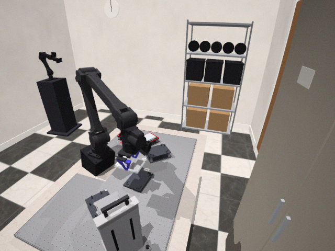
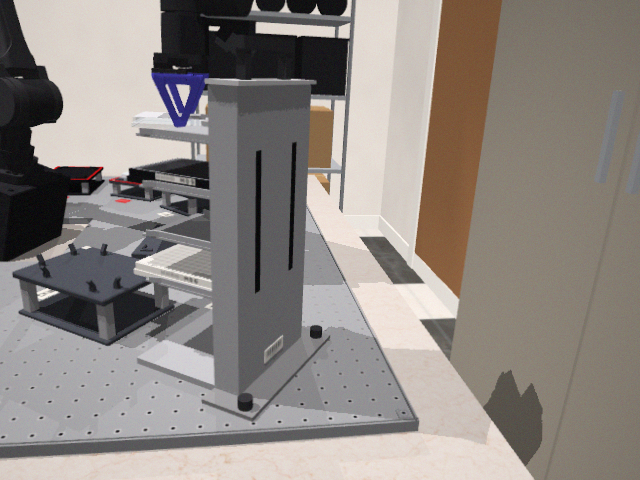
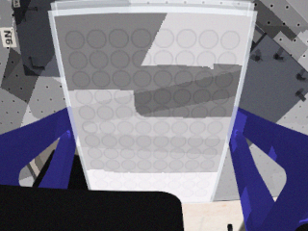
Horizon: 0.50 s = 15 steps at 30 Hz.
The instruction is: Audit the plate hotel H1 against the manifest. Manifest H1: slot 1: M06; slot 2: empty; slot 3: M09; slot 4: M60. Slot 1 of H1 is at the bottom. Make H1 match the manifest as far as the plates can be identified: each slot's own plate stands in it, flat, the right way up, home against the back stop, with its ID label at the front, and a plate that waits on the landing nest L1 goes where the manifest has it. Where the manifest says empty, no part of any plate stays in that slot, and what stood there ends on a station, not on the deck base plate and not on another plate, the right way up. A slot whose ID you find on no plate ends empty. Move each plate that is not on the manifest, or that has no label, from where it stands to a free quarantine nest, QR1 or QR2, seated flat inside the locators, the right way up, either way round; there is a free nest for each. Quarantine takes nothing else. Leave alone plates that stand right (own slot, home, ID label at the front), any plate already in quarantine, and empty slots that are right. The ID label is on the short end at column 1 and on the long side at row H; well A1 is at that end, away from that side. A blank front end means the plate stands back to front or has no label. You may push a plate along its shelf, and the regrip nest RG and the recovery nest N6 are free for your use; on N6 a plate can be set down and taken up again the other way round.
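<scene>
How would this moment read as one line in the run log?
gripper: shut on clear plate | plate: flat, held above deck | plate ID: not readable | hotel H1: already left behind

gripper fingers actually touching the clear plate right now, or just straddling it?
Touching. Wrist view: both blue fingers of the gripper sit against the clear plate at its side edges, no gap. Exterior view shows it held up off every surface.

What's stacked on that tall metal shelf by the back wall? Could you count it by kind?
Black balls: 5
Black bins: 3
Cardboard boxes: 4
Total: 12
</scene>
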Each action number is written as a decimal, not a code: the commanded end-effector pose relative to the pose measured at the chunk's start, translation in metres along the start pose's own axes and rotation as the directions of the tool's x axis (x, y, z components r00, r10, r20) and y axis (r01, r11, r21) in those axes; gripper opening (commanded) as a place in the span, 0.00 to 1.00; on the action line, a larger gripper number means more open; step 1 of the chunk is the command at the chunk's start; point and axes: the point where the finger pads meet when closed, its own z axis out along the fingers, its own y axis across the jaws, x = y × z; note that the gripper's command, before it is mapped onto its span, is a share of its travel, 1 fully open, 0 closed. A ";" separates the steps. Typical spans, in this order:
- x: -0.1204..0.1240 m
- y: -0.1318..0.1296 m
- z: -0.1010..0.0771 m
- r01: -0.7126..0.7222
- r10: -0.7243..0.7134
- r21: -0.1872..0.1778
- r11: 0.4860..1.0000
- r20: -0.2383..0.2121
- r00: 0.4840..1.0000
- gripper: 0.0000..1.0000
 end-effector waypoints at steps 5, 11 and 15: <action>-0.042 0.010 -0.025 -0.028 0.026 0.026 0.999 0.076 0.997 0.86; -0.049 0.022 -0.028 -0.029 0.027 0.025 0.999 0.083 0.996 0.86; -0.053 0.035 -0.032 0.003 -0.006 0.028 1.000 0.094 0.996 0.86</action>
